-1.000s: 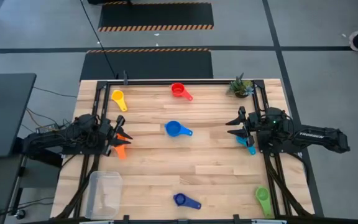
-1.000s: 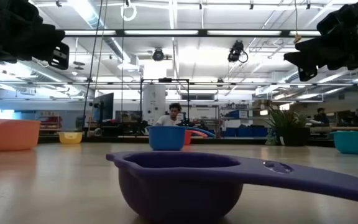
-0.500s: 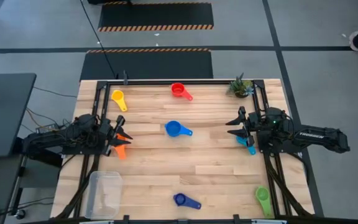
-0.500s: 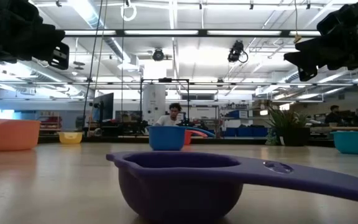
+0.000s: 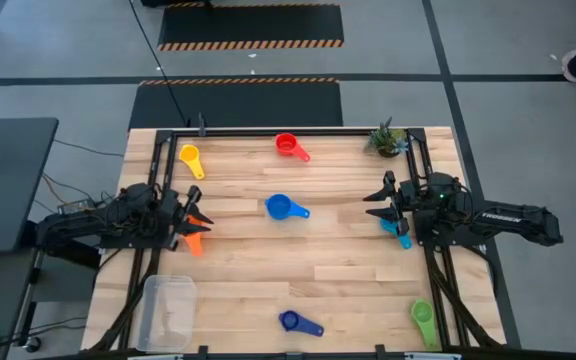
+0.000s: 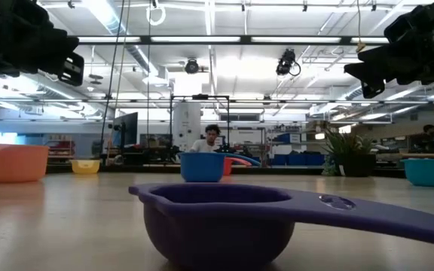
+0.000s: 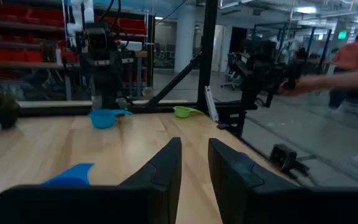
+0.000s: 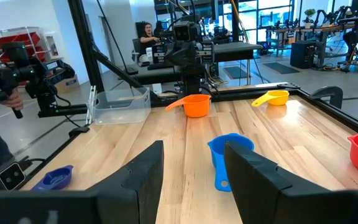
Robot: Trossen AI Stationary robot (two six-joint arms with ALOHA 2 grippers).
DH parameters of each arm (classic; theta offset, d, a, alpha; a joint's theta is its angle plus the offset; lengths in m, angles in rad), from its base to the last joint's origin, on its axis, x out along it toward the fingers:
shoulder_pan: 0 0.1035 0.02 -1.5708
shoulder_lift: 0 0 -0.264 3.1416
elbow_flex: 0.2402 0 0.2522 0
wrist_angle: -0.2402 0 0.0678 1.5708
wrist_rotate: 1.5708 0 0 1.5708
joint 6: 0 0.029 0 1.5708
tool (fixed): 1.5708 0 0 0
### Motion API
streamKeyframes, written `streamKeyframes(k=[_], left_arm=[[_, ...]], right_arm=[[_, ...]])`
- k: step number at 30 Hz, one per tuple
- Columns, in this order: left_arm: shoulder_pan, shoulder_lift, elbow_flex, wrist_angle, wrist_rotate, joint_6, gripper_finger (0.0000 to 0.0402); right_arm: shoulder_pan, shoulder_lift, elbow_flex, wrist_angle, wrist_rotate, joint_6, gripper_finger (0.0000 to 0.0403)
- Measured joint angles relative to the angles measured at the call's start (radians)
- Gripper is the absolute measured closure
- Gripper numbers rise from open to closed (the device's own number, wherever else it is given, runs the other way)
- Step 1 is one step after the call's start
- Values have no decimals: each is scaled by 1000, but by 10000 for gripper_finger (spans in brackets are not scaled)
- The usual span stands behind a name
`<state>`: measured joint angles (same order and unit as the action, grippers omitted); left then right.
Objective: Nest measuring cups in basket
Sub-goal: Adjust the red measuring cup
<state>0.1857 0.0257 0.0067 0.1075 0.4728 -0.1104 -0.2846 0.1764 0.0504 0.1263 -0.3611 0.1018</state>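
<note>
- The basket (image 5: pixel 166 312), a clear plastic bin, stands at the near left corner of the wooden table (image 5: pixel 338 270); nothing can be seen inside it.
- The left gripper (image 5: pixel 190 222) hangs above the left side of the table, over the orange cup (image 5: pixel 193 242); its fingers (image 7: pixel 166 168) leave only a narrow gap and hold nothing.
- The yellow cup (image 5: pixel 190 157) lies at the far left, well apart from the basket.
- The blue cup (image 5: pixel 281 208) sits near the middle of the table (its handle points to the right side); the red cup (image 5: pixel 288 145) is at the far edge behind it; the dark blue cup (image 5: pixel 292 322) lies at the near edge.
- The right gripper (image 5: pixel 376 205) hovers above the right side; its fingers (image 8: pixel 145 171) stand partly open and are empty; the light blue cup (image 5: pixel 396 232) lies just beside it, partly under the arm.
- A small potted plant (image 5: pixel 387 139) stands at the far right corner; the green cup (image 5: pixel 424 318) lies at the near right corner.
</note>
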Motion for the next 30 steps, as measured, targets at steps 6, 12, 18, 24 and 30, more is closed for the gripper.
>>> streamKeyframes(k=[6,12,18,24,30], left_arm=[[1,0,0,1,-1,-88,315],[1,0,0,1,-104,-118,315],[1,0,43,2,-176,-186,315],[1,0,140,-74,-233,-162,315],[1,31,294,-337,-321,-174,315]], right_arm=[[0,0,0,0,0,0,228],[0,0,0,1,0,0,228],[0,0,0,8,0,0,228],[0,0,0,39,-11,31,228],[2,1,0,49,-69,97,228]])
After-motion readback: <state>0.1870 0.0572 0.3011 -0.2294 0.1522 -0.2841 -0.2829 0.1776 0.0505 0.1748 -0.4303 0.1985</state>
